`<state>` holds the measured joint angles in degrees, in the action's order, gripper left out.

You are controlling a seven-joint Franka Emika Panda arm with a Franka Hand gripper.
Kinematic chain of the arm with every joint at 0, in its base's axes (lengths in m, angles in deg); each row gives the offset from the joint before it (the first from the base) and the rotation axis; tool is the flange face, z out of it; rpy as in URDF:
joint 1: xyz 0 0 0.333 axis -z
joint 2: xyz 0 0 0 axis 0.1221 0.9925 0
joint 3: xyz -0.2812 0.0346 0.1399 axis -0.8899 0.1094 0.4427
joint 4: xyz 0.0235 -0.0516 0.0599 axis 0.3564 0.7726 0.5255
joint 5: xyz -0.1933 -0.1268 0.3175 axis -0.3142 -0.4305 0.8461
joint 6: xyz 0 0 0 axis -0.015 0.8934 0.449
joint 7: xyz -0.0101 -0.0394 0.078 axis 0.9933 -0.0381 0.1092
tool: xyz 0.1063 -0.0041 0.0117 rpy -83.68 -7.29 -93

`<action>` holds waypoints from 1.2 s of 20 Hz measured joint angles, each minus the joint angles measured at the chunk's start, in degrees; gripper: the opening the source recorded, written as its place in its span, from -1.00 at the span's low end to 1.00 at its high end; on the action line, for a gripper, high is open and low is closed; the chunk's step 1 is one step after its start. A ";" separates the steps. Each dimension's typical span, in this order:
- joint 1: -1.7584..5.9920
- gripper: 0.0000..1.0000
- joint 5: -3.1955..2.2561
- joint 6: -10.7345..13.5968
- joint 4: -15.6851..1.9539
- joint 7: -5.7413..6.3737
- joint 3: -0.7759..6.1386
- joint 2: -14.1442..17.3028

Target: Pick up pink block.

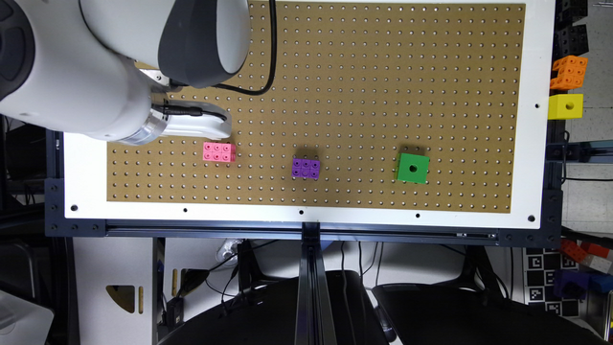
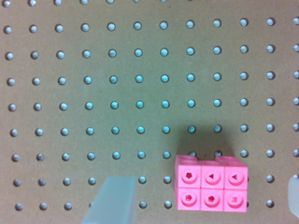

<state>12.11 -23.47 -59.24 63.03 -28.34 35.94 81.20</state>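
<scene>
Small purple plastic block [image 1: 306, 168] and green plastic cube [image 1: 412, 167] sit well apart from small pink plastic block [image 1: 219, 152] [image 2: 211, 189]. Gripper [image 2: 201, 198] hovers above, fingers [image 2: 112, 200] spread, the block untouched.

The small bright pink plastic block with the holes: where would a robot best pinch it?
Probably from straight above, pinching the small bright pink plastic block across its narrower width, on the two long flat sides. It lies flat and alone on the brown pegboard, well apart from the purple block, so both long sides look free for the fingers.
</scene>
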 joint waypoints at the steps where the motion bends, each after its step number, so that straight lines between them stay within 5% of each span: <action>1: -0.04 1.00 0.00 0.00 -0.04 0.00 0.08 0.00; 6: -0.15 1.00 0.03 0.00 -0.17 0.20 1.07 0.00; 12: -0.35 1.00 0.03 -0.10 -0.18 0.21 1.18 0.63; 21: -0.40 1.00 0.03 -7.46 -0.74 0.21 1.22 9.99; 24: -0.40 1.00 0.03 -8.14 -1.54 0.21 1.23 11.34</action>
<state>11.71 -23.43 -67.38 61.49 -28.13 37.17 92.55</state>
